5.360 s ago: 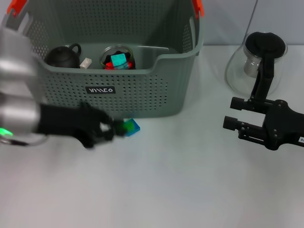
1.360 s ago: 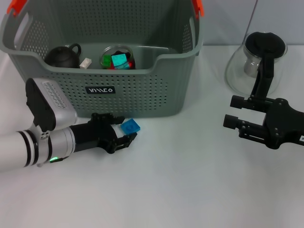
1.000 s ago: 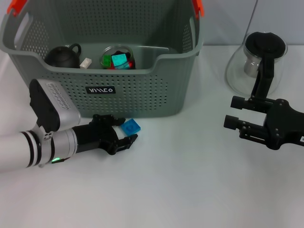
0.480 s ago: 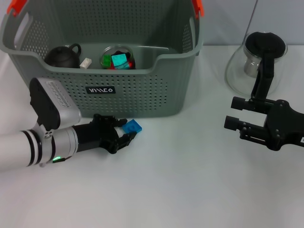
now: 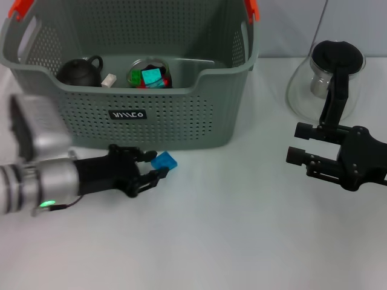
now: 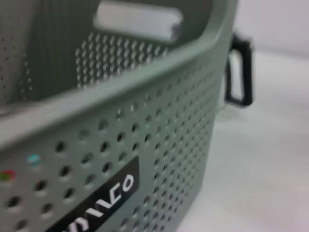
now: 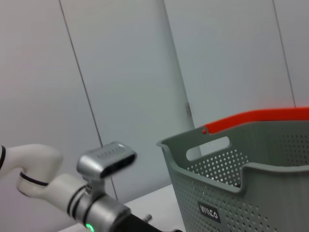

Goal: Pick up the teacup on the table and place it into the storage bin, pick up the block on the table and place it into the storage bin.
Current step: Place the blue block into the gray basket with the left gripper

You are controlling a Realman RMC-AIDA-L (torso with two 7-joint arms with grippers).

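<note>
The grey perforated storage bin (image 5: 181, 121) with orange clips stands at the back left. A dark teacup (image 5: 80, 71) lies inside it at the left. A small blue block (image 5: 165, 161) is on the table just in front of the bin. My left gripper (image 5: 155, 165) reaches in from the left and is shut on the block's left edge. My right gripper (image 5: 294, 147) is open and empty, parked at the right. The left wrist view shows the bin wall (image 6: 159, 145) up close. The right wrist view shows the bin (image 7: 260, 193) and my left arm (image 7: 99, 193).
A glass carafe (image 5: 329, 75) with a black lid and handle stands at the back right behind my right gripper. Inside the bin are a glass cup with coloured blocks (image 5: 149, 75) and a small white piece (image 5: 109, 80).
My left gripper's fingers have closed on the blue block, and the arm's silver body has swung left. The block has shifted slightly left. The right arm has not moved.
</note>
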